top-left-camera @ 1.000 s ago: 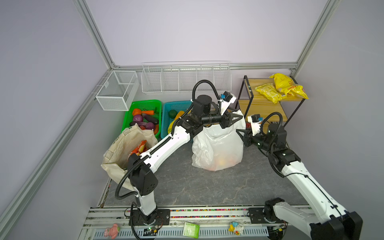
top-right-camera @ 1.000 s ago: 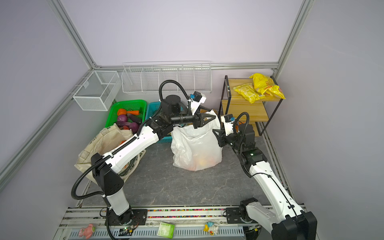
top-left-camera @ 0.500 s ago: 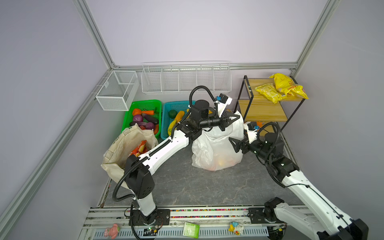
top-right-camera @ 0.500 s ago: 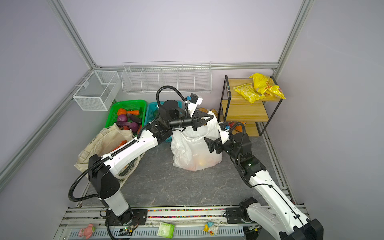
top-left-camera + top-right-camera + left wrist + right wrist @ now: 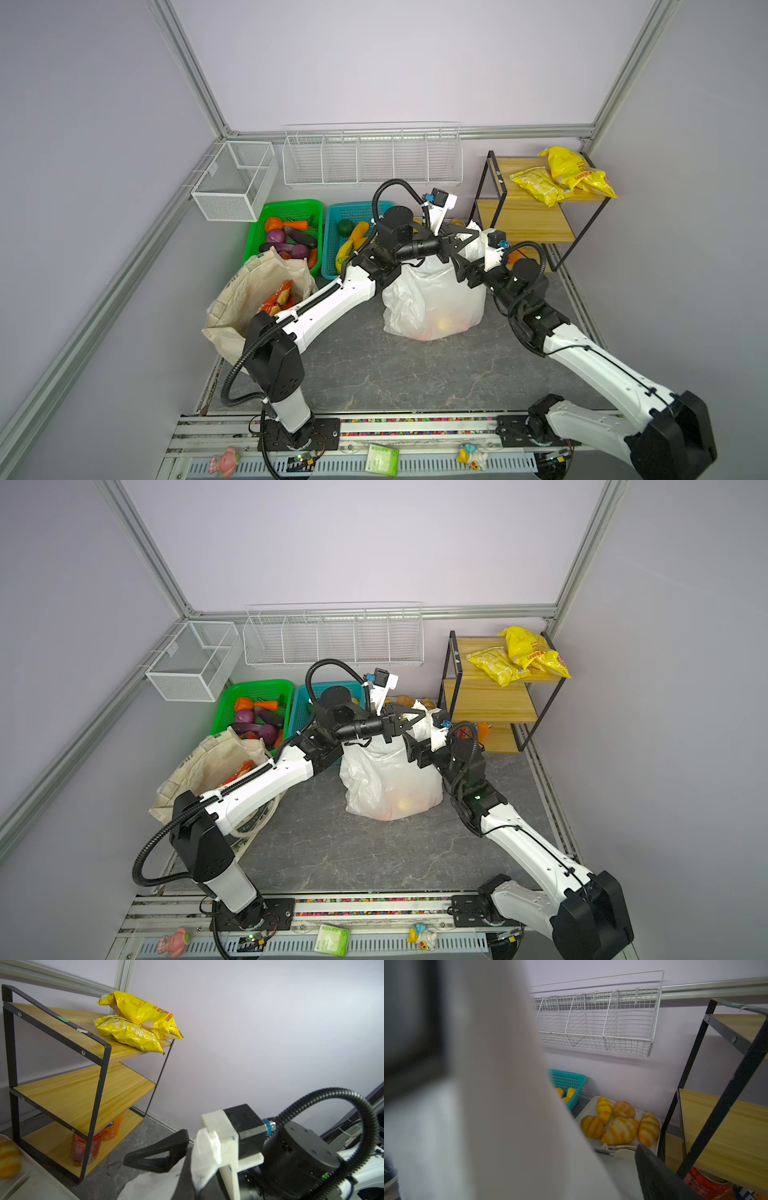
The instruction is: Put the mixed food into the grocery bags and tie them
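The white plastic grocery bag (image 5: 432, 299) (image 5: 390, 779) stands mid-floor, and orange and yellow fruits (image 5: 444, 322) (image 5: 399, 804) show through it. My left gripper (image 5: 467, 241) (image 5: 415, 719) reaches across to the bag's top and is shut on a strip of its plastic (image 5: 204, 1153). Just below it, my right gripper (image 5: 459, 270) (image 5: 409, 746) stands open against the bag's upper right side. Blurred white plastic fills the right wrist view beside one black finger (image 5: 658, 1178). The cream canvas tote (image 5: 249, 299) (image 5: 199, 766) sits at the left, open, with a red snack packet (image 5: 278, 297) (image 5: 239, 771) inside.
Green (image 5: 286, 232) and teal (image 5: 349, 232) baskets of toy produce stand behind the tote. A wooden shelf (image 5: 523, 208) at the back right carries yellow snack packets (image 5: 561, 178) and cans on its lowest board. A tray (image 5: 652, 1153) of croissants lies behind the bag. Wire baskets (image 5: 370, 160) hang on the wall.
My left gripper has shut at the bag's top. My right gripper has opened and moved left from beside the bag to its upper edge.
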Controlling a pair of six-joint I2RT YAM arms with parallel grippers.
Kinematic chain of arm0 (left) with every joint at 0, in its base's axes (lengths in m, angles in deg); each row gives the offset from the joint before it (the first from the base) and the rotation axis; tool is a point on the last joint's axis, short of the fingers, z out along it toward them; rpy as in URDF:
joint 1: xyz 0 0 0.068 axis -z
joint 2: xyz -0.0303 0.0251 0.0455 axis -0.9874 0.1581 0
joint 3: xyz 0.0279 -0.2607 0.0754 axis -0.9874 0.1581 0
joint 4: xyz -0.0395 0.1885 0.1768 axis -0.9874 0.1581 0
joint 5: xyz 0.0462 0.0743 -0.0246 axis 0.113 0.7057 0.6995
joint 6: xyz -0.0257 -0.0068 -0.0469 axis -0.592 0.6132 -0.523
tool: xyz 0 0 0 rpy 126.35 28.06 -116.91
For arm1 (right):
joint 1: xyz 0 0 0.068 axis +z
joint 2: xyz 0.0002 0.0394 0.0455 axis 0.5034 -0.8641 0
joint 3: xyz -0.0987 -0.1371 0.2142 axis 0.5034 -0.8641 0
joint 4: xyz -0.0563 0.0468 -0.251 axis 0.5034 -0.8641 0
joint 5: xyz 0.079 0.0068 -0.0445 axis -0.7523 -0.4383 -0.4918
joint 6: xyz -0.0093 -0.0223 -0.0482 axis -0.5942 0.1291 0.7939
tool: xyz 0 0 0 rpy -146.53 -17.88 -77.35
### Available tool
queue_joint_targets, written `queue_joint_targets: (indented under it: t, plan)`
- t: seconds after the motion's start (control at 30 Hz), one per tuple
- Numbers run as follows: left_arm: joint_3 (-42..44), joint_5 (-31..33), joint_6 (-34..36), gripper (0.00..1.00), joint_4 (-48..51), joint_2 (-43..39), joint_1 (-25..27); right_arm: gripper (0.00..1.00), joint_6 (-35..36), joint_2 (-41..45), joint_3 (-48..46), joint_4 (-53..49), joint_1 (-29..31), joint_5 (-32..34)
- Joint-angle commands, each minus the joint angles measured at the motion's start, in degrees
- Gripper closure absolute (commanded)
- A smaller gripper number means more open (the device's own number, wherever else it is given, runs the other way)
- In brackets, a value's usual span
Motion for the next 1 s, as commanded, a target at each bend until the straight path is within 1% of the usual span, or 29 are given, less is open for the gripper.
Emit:
queue_joint_targets:
  t: [0.0, 0.1, 0.13, 0.2, 0.27, 0.33, 0.43, 0.53, 0.63, 0.7, 0.8, 0.9, 0.97]
  plan:
    - [0.8, -1.1, -2.5, 1.00, -2.8, -1.8, 0.3, 0.12, -2.8, -2.5, 0.7, 10.8, 0.9, 7.2]
    - [1.4, -0.5, -2.6, 1.00, -2.8, -2.3, 0.3, 0.10, -6.2, -5.1, -0.1, 12.7, 1.4, 16.1]
    - [1.6, -0.6, -2.6, 1.00, -2.8, -2.5, 0.3, 0.07, -8.1, -5.9, 0.0, 11.1, 1.6, 19.4]
    - [1.7, -1.4, -2.9, 1.00, -3.1, -2.7, 0.2, 0.00, -10.3, -7.4, 0.2, 6.8, 1.6, 22.9]
    - [1.7, -1.8, -3.1, 1.00, -3.0, -3.0, 0.1, 0.09, -11.6, -8.5, -1.3, 4.5, 1.6, 23.1]
    - [2.0, -1.7, -3.2, 1.00, -3.0, -3.6, -0.2, 0.18, -12.2, -9.0, -3.8, 2.9, 1.7, 21.7]
    - [2.6, -0.9, -3.7, 1.00, -2.9, -4.3, -1.0, 0.27, -11.5, -8.4, -7.8, 2.0, 1.7, 20.1]
    - [3.1, -0.3, -3.5, 1.00, -2.8, -4.6, -1.5, 0.32, -8.8, -6.7, -9.4, 1.6, 1.7, 15.9]
    - [3.1, 0.2, -3.1, 1.00, -2.2, -4.3, -1.8, 0.32, -5.2, -4.4, -8.4, -0.7, 1.7, 10.8]
    - [3.0, 0.4, -2.9, 1.00, -1.9, -4.1, -2.0, 0.24, -3.7, -3.0, -7.0, -2.9, 1.6, 7.8]
    - [2.9, 0.7, -2.8, 1.00, -2.0, -3.9, -2.5, 0.01, -0.5, -0.8, -4.0, -7.2, 0.9, 0.9]
    - [2.6, 0.6, -2.6, 1.00, -1.6, -3.9, -2.8, 0.10, 2.9, 1.5, -1.1, -12.2, -0.4, -5.8]
    - [2.3, 0.6, -2.4, 1.00, -1.1, -3.9, -2.9, 0.11, 5.2, 3.0, 0.2, -15.2, -2.2, -10.6]
